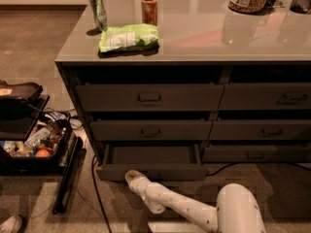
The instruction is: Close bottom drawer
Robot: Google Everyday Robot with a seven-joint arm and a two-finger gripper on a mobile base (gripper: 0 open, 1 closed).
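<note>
Smooth white tubular arm [177, 205], fat rounded elbow seg [239, 208], tan-ish pincer [133, 177] at tip, low centre.

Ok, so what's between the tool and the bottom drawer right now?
Nothing: in the camera view the tool sits right at the front of the open bottom drawer, left of its middle.

We are seeing the off-white gripper [132, 176] at the near front of the dark grey-brown bottom drawer [150, 155]. Farther back we are noting a green-and-white bag [129, 37], a red can [149, 8] and a silvery can [98, 11].
</note>
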